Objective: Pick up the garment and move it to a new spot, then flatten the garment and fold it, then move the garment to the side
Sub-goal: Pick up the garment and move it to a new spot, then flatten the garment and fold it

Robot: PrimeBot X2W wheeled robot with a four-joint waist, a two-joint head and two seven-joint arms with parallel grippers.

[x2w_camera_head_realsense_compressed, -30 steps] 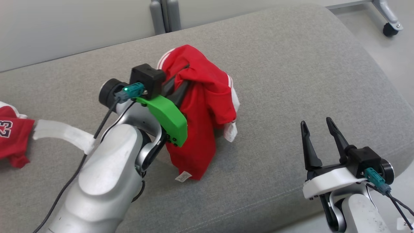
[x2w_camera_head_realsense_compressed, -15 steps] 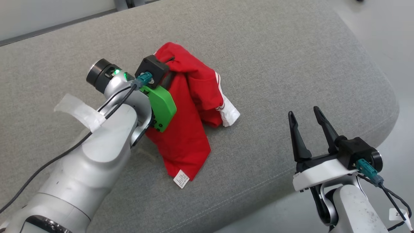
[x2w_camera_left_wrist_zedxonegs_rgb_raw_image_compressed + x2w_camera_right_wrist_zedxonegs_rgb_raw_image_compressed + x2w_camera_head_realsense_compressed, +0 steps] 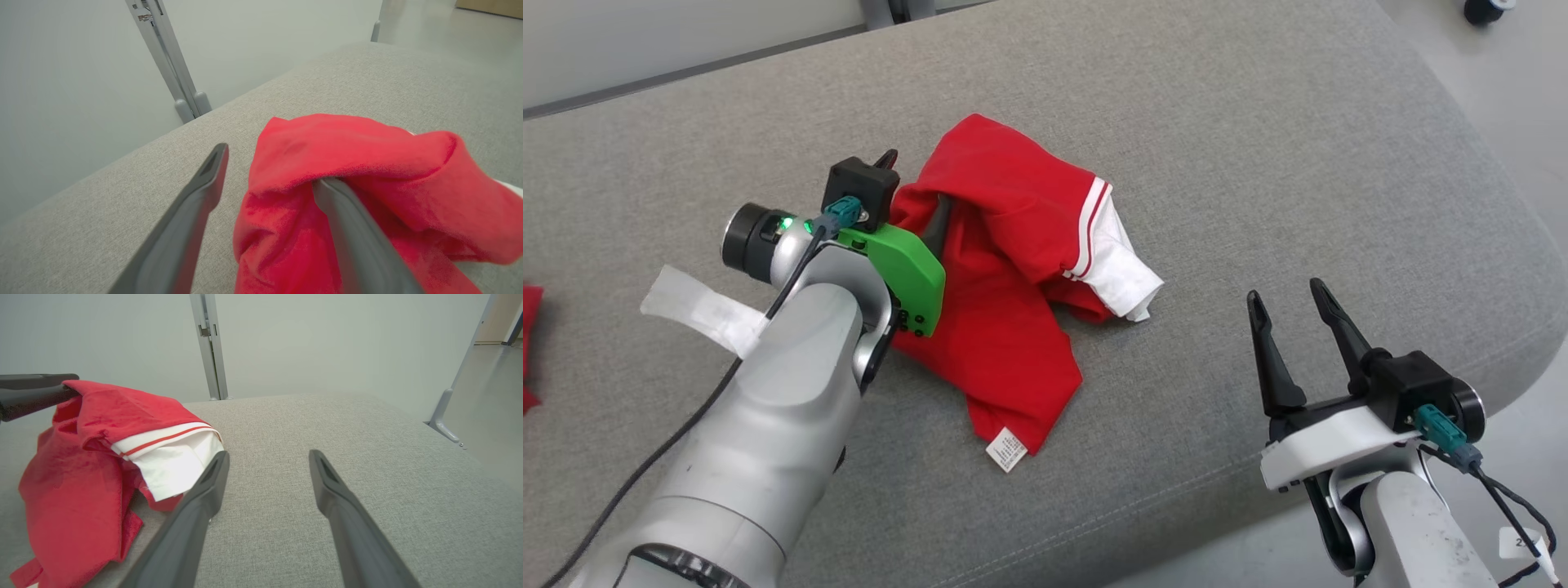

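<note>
The garment [image 3: 1005,327] is a red shirt with a white, red-striped sleeve, lying crumpled on the grey cushion [image 3: 1258,147]. My left gripper [image 3: 915,189] is open at its upper left edge. One finger is bare and the other sits under a fold of red cloth. The left wrist view shows the same: the garment [image 3: 367,163] drapes over the right finger of the left gripper [image 3: 269,167]. My right gripper [image 3: 1286,294] stands open and empty to the right of the shirt. In its own view the right gripper [image 3: 269,455] points past the garment [image 3: 81,477].
Another red cloth [image 3: 527,343] lies at the far left edge. White tape [image 3: 698,310] sticks out from the cable on my left forearm. The cushion's rounded edge drops to the floor [image 3: 1527,98] on the right, where a caster wheel [image 3: 1482,8] stands. A metal post [image 3: 163,53] rises behind the cushion.
My left gripper has opened and the garment has sunk and spread on the cushion. The head camera has shifted. The right gripper stays open.
</note>
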